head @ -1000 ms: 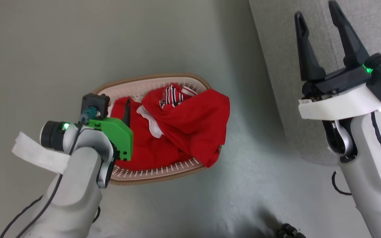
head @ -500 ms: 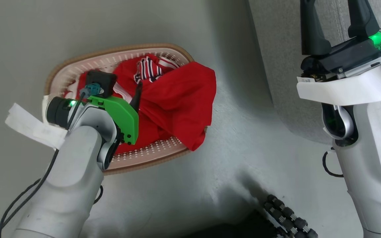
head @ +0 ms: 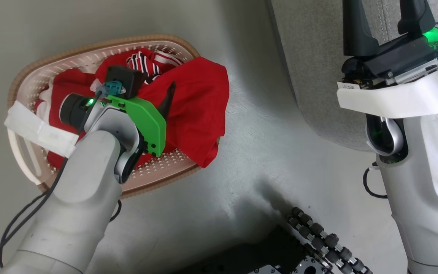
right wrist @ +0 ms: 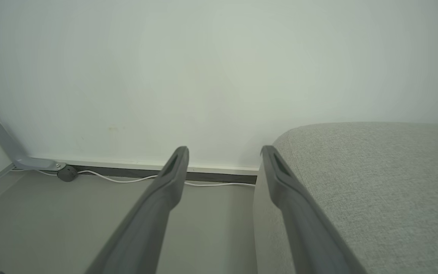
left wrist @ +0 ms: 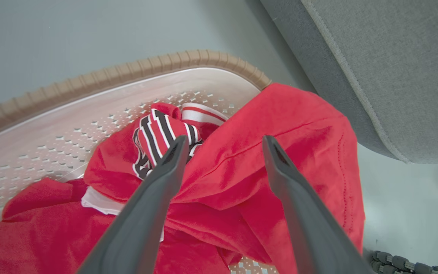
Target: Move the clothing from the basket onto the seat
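Observation:
The clothing (head: 196, 110), bright red garments with white trim and a striped collar (left wrist: 158, 133), is heaped in the cream perforated basket (head: 89, 45) on the floor. One garment (left wrist: 299, 125) drapes over the basket's brown rim (left wrist: 127, 72) on the side towards the seat. My left gripper (left wrist: 225, 139) hovers open just above the heap, its fingers straddling a fold of red cloth beside the collar, holding nothing. The light-grey seat (head: 310, 57) stands right of the basket. My right gripper (right wrist: 224, 149) is open and empty by the seat's edge (right wrist: 375, 182), fingers (head: 356, 30) pointing forward.
The basket's white side handle (head: 17, 156) sticks out at the left. My base's dark rollers (head: 325, 239) show at the bottom. A white cable (right wrist: 127, 179) runs along the skirting of the pale wall. Grey floor lies between basket and seat.
The head camera has shifted, so the basket now shows further up and left. My left gripper has moved across the heap towards the draped garment. Both grippers stay open.

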Tool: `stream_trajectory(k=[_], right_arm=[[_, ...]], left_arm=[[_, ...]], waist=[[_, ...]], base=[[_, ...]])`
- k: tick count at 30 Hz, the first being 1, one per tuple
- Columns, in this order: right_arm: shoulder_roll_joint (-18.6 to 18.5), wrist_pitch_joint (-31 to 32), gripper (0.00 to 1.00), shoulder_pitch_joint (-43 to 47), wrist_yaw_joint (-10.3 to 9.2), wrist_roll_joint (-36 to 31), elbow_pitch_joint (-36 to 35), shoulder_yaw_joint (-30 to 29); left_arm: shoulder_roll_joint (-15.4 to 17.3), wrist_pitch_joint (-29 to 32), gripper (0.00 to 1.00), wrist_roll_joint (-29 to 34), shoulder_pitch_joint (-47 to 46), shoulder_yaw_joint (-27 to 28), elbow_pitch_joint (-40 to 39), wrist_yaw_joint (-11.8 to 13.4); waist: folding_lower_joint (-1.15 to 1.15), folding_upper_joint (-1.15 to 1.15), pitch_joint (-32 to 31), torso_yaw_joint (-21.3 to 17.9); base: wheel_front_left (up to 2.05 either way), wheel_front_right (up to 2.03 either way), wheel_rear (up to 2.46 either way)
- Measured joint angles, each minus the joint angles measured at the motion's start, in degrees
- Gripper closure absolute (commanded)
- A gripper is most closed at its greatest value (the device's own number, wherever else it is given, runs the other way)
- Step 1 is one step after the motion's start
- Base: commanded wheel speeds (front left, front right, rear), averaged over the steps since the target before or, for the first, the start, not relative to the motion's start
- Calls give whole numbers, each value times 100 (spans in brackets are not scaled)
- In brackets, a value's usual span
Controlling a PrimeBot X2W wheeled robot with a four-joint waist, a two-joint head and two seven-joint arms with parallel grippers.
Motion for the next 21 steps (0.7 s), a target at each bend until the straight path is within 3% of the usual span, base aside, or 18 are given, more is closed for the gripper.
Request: stream_trajectory(k=[21], right_arm=[[230, -1, 0, -16, 157, 26, -27, -53]], left_arm=[[621, 522, 0, -183, -584, -432, 130, -54]], waist=[[0, 0, 471, -510]], base=[[0, 0, 0]])
